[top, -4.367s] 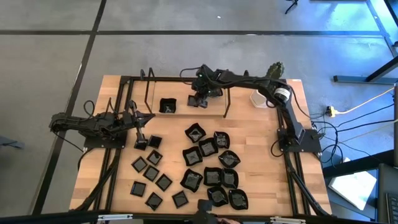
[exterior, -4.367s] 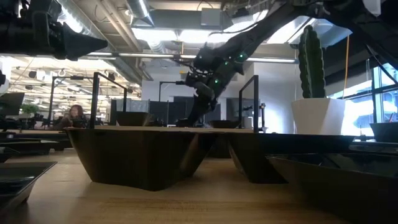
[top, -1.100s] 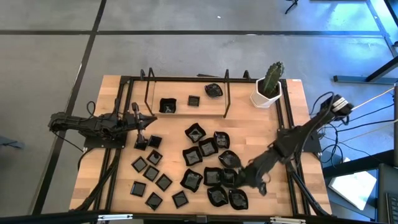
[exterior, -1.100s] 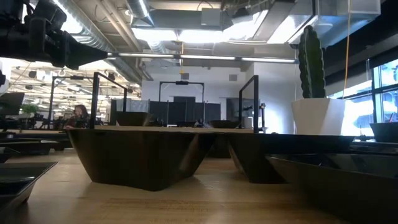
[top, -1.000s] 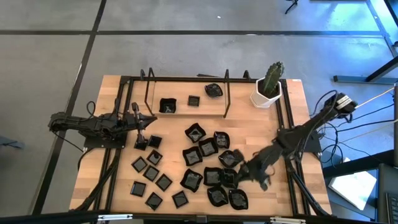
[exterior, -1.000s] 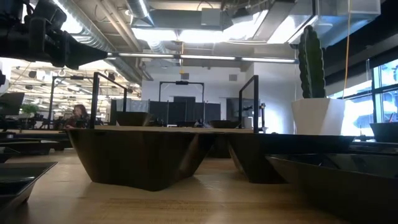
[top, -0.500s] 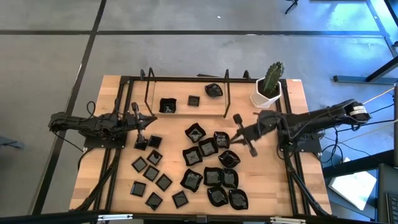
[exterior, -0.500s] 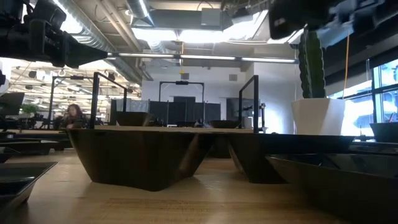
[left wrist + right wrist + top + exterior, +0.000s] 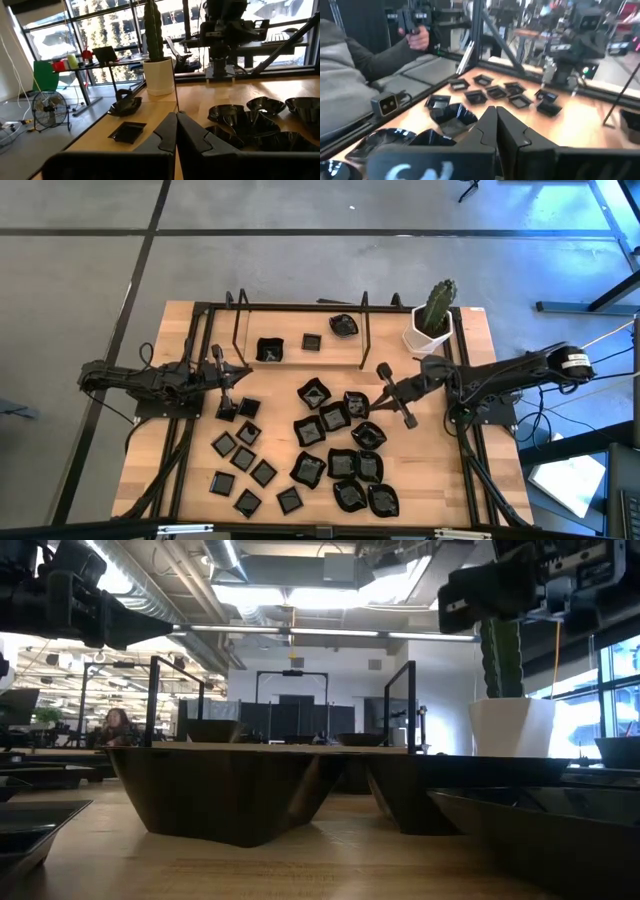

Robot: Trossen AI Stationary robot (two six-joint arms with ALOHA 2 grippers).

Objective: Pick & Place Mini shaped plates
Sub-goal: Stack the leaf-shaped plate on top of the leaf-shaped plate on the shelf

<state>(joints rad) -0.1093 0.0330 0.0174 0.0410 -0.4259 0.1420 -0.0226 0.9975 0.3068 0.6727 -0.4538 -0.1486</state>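
Right gripper (image 9: 393, 395) has swung up from the lower-right pile to centre-right of the high view in the last second. It now hovers just right of the wavy plates (image 9: 349, 450), fingers pressed shut, nothing between them. So it left the pile without a plate; no pick this pass.

Left gripper (image 9: 224, 385) hasn't moved: parked at left-centre of the frame, above the small square plates (image 9: 243, 460), fingers also pinched together and empty.

Plate count:
- Rack (image 9: 300, 332) at upper centre holds three: a rimmed square (image 9: 269, 349), a small flat square (image 9: 311, 341), and a wavy one (image 9: 343, 325). That wavy one went in a few seconds back; nothing added since.
- Everything else sits loose on the table (image 9: 440, 490): small squares lower left, bigger wavy/rimmed ones centre to lower right.

Cactus pot (image 9: 429, 328) at upper right, untouched.

My read: early in the job, most plates to go. Right arm looks to be lining up on the top of the wavy cluster; it will need to open before descending.
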